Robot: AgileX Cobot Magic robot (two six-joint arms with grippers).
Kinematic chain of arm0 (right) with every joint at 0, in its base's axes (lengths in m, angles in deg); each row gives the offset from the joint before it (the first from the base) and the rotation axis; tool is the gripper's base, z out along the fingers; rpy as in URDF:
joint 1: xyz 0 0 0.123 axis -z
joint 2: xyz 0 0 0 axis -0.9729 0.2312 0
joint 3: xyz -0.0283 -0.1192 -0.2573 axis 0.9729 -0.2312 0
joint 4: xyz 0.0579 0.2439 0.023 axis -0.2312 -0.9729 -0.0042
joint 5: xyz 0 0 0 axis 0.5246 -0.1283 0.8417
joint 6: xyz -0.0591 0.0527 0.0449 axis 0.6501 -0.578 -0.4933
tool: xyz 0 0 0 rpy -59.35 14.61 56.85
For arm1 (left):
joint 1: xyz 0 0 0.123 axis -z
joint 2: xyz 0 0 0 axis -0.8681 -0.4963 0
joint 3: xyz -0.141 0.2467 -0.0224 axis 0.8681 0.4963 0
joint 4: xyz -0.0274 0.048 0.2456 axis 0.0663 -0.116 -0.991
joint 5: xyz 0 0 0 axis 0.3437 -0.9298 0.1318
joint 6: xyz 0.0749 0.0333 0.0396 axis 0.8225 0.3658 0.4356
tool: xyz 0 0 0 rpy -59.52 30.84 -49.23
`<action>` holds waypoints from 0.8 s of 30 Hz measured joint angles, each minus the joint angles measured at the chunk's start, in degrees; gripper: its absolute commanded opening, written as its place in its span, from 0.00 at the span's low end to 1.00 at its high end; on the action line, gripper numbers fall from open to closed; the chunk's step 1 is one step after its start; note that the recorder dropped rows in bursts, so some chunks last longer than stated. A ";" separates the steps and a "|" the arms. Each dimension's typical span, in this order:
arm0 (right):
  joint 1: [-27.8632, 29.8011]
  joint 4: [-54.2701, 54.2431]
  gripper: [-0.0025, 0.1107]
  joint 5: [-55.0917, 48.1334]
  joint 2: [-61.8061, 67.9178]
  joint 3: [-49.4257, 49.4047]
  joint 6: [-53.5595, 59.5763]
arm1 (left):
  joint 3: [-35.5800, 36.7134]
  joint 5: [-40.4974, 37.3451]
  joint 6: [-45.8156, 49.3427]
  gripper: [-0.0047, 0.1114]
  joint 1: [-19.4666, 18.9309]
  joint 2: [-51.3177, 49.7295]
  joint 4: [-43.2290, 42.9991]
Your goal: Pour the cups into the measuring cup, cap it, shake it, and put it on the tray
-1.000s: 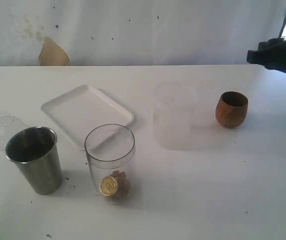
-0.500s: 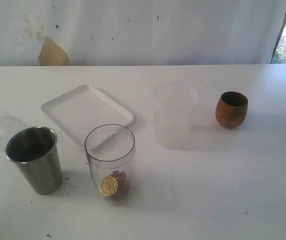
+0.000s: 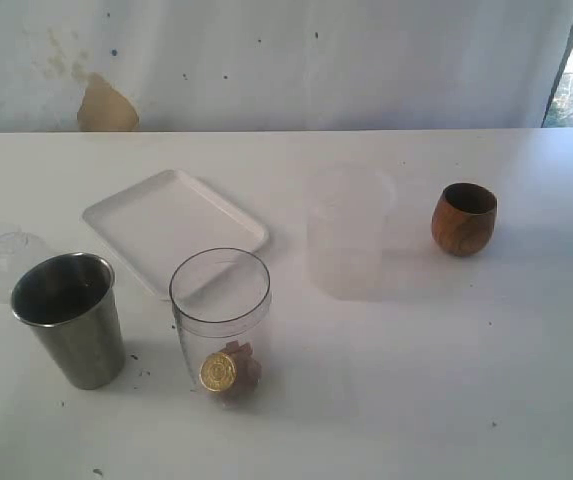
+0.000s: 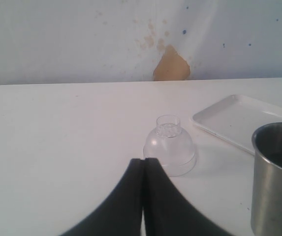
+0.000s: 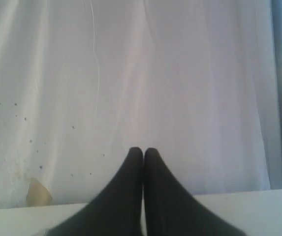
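Measuring cup (image 3: 220, 320), the clear one, stands with its top open at the front of the white table (image 3: 416, 390). A round gold thing (image 3: 218, 372) and some brown bits (image 3: 244, 362) lie at its bottom. Just beside it on the left, not touching, stands the shiny steel cup (image 3: 69, 325). A little further back, a clear round lid (image 3: 4, 258) sits on the table. Behind the measuring cup lies the white tray (image 3: 176, 225). Right of the tray stands a milky cup (image 3: 346, 240), then the brown wooden cup (image 3: 464, 218), well apart. The wall (image 3: 266, 60) at the back has a brown patch (image 3: 106, 108). The left gripper (image 4: 143, 160) is squeezed together with no gap and holds nothing, near the lid. The right gripper (image 5: 143, 150) is squeezed together too, holds nothing and points at the wall.
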 measured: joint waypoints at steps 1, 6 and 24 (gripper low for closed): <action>0.00 0.00 0.02 -0.27 -1.37 0.00 0.00 | 0.00 0.00 0.00 0.04 0.00 0.00 0.00; 0.00 -0.05 0.02 -0.51 -5.32 -0.13 0.00 | 0.00 0.00 0.00 0.04 0.00 0.00 0.00; 2.57 -14.58 0.02 5.82 -10.05 -12.13 24.32 | 0.00 0.00 0.00 0.04 0.00 0.00 0.00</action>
